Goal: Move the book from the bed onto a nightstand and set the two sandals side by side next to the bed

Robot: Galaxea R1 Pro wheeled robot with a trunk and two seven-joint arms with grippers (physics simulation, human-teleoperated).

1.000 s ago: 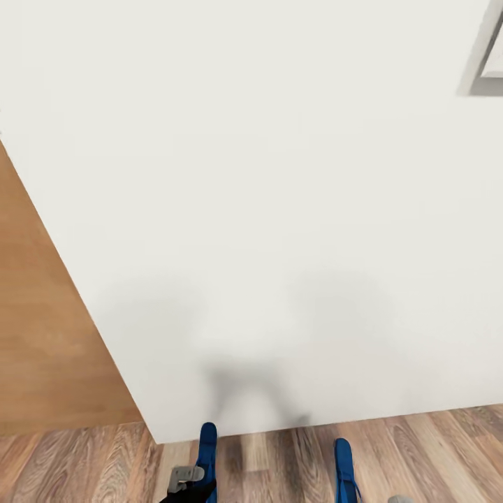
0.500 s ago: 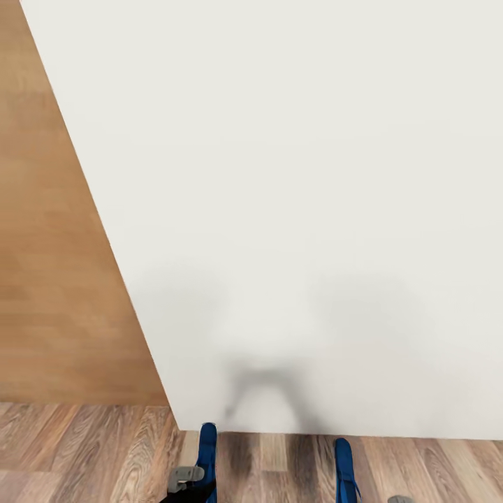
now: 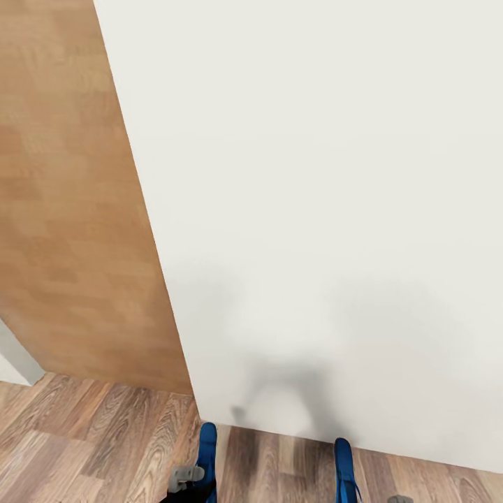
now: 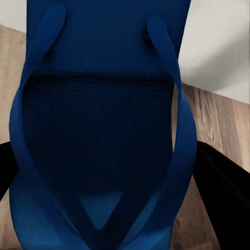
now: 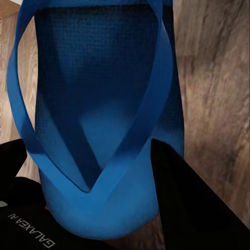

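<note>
I hold one bright blue sandal in each hand. The left sandal [image 3: 207, 454] pokes up at the bottom of the head view, and my left gripper [image 3: 185, 479] is shut on it. In the left wrist view this sandal [image 4: 99, 130] sits strap side up between the dark fingers [image 4: 224, 203]. The right sandal [image 3: 344, 468] stands beside it at the same height. In the right wrist view my right gripper [image 5: 99, 182] is shut on that sandal [image 5: 99, 94]. The book, the bed and the nightstand are out of view.
A white wall [image 3: 335, 175] stands close ahead. A tan wood wall panel [image 3: 77, 209] runs to its left, with a sliver of another white wall [image 3: 10, 363] past it. Brown plank floor [image 3: 105, 433] lies below.
The whole head view has swung left: the wood panel now takes up more of the left side, and the framed edge at the top right has left the picture. Both sandals stay gripped.
</note>
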